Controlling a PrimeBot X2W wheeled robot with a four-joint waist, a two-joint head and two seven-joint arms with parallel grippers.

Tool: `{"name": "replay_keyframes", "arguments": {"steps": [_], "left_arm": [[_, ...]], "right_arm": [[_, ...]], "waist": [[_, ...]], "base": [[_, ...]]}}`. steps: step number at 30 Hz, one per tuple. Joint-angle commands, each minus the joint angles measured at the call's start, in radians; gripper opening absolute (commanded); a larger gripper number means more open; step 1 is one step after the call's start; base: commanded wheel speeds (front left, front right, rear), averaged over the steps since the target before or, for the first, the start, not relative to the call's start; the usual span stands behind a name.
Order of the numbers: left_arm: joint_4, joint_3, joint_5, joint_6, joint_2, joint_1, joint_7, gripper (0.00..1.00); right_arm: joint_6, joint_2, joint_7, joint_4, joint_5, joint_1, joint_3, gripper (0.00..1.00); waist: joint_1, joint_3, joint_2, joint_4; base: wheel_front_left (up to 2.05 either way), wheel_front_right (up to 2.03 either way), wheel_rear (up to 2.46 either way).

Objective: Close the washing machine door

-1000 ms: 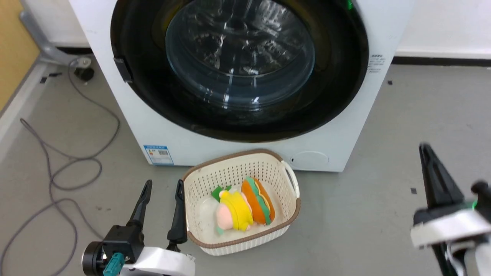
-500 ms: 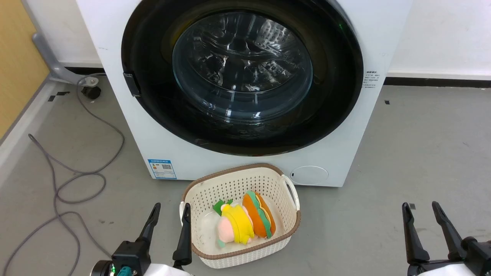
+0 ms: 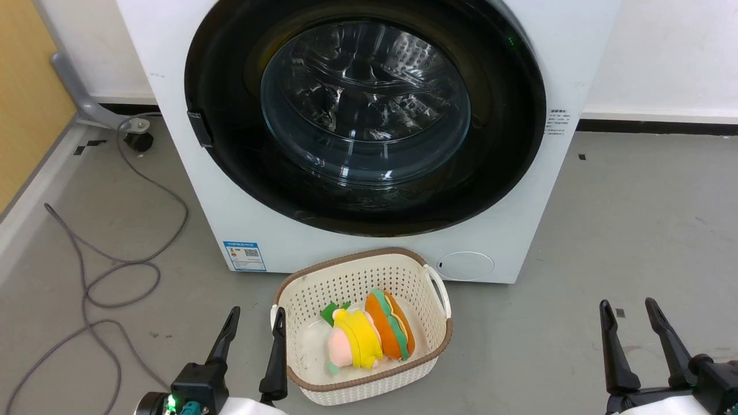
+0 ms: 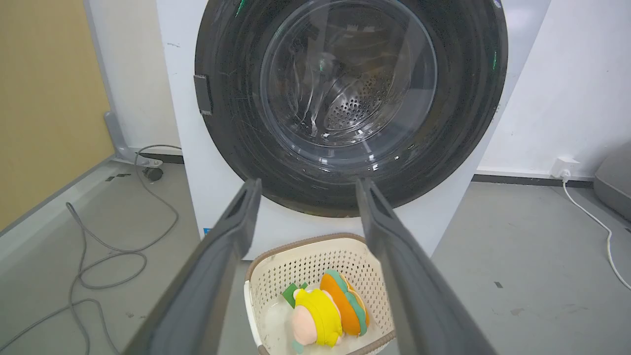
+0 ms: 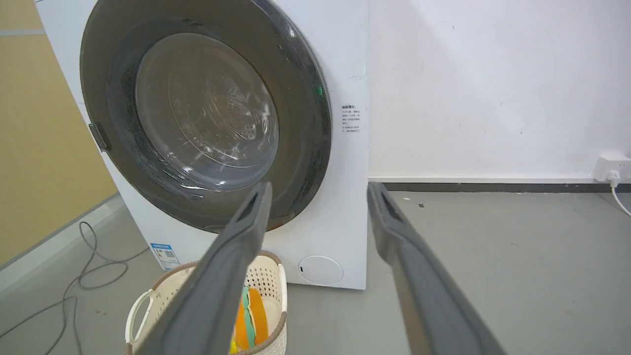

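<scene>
The washing machine [image 3: 190,190] is a white box in front of me. Its door [image 3: 366,109], a black glossy rim around a clear glass bowl, lies flat against the front, with a small dark catch [image 3: 200,128] at the rim's left edge. My left gripper [image 3: 257,312] is open at the lower left, just left of a basket, with nothing between its fingers. Open as well, my right gripper [image 3: 627,303] is low over the floor at the lower right. Both are well short of the door. The left wrist view looks past the left gripper [image 4: 308,183] at the door [image 4: 347,88]. In the right wrist view, the right gripper [image 5: 320,187] frames the machine's lower right corner.
A cream perforated basket [image 3: 300,276] with plush toys [image 3: 369,334] stands on the floor just before the machine. A grey cable [image 3: 115,271] loops over the floor at the left, near a yellow wall. A wall socket [image 5: 611,170] sits at the far right.
The head camera has shifted, so the machine sits lower in view. My right gripper, earlier turned sideways at the right edge, has settled low with fingers up. The door stays flat against the machine.
</scene>
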Motion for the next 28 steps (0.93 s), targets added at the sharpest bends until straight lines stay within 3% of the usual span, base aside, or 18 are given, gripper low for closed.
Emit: {"name": "replay_keyframes", "arguments": {"steps": [1,2,3,28], "left_arm": [[-0.001,0.001,0.002,-0.005,0.0,0.011,-0.004,1.0],[0.0,0.0,-0.004,-0.007,0.0,0.013,-0.004,1.0],[0.0,0.0,-0.005,-0.004,0.0,0.0,0.0,0.0],[-0.022,0.022,0.022,-0.004,0.0,-0.007,0.046,0.0]], "right_arm": [[-0.001,0.006,-0.004,-0.007,-0.002,0.015,0.003,1.0],[-0.001,0.007,-0.004,-0.01,-0.003,0.015,0.003,1.0],[0.0,0.003,0.0,-0.007,0.0,0.0,0.002,0.0],[0.0,0.008,0.045,-0.017,-0.028,-0.014,0.016,0.0]], "waist": [[0.0001,0.0,0.0,0.0],[0.0001,-0.001,0.0,-0.001],[0.0001,-0.001,0.0,-0.001],[0.0001,0.001,0.0,-0.006]], "base": [[0.0,0.0,0.0],[0.0,0.0,0.0],[0.0,0.0,0.0],[0.0,0.0,0.0]]}}
